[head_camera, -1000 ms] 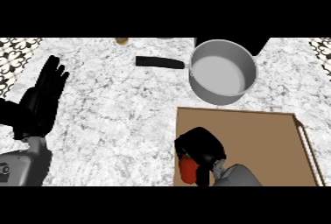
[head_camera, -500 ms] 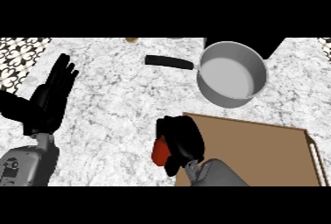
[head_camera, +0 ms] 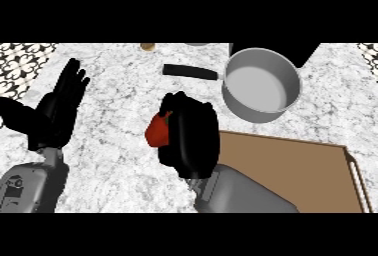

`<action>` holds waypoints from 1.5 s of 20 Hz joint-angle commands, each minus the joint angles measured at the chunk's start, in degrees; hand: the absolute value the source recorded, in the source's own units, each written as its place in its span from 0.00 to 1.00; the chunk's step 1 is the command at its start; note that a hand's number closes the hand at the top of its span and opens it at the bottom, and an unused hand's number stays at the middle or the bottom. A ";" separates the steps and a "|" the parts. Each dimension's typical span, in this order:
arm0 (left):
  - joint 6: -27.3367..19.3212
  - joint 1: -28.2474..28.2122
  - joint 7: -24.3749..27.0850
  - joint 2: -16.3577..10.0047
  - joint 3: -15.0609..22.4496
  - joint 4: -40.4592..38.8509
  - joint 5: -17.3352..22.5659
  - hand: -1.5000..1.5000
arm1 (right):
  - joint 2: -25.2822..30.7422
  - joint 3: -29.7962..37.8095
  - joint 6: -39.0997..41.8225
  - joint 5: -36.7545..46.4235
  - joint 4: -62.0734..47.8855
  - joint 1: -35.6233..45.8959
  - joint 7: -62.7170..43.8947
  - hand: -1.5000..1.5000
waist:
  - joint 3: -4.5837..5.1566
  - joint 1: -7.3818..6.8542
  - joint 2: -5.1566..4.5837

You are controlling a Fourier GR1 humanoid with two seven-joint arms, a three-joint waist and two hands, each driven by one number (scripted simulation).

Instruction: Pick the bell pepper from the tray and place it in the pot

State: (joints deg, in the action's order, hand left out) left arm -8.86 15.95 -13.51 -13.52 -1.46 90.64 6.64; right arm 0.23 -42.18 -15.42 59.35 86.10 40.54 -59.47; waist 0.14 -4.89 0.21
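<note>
The right hand point(head_camera: 190, 137) is curled round the red bell pepper point(head_camera: 156, 131), which shows at the hand's left side. It is held over the marble counter point(head_camera: 118, 90), just off the left edge of the brown tray point(head_camera: 295, 165). Open counter lies between it and the left hand point(head_camera: 57, 107), resting well to its left with fingers spread and up. Up and right of the right hand, near but apart, stands the grey pot point(head_camera: 255, 82), only its grey inside showing, its black handle point(head_camera: 190, 71) just beyond the fingertips.

R hand point(head_camera: 190, 135) round red bell pepper point(head_camera: 156, 131), left of tray point(head_camera: 295, 170), near pot point(head_camera: 260, 85)
</note>
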 commanded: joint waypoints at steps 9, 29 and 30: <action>-1.05 0.42 0.55 0.77 -0.51 -0.98 -0.64 0.50 | -0.19 2.54 -10.29 2.91 -9.52 16.86 -19.28 1.00 | -0.05 1.30 -0.46; 0.13 -4.15 -1.00 -0.09 -1.91 4.32 0.33 0.50 | 0.78 17.42 -19.66 11.23 -45.94 18.38 -3.16 1.00 | -0.13 3.08 -0.60; 0.00 -2.13 1.16 -0.71 -2.88 0.97 -0.74 0.50 | 1.08 19.04 -18.80 10.62 -46.96 20.47 -1.19 1.00 | -0.12 3.67 -0.62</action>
State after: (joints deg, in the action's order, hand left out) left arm -9.17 13.62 -13.25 -13.96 -3.95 92.50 6.42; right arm 1.53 -26.79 -32.84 68.76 46.49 58.12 -59.27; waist 0.03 -1.53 -0.39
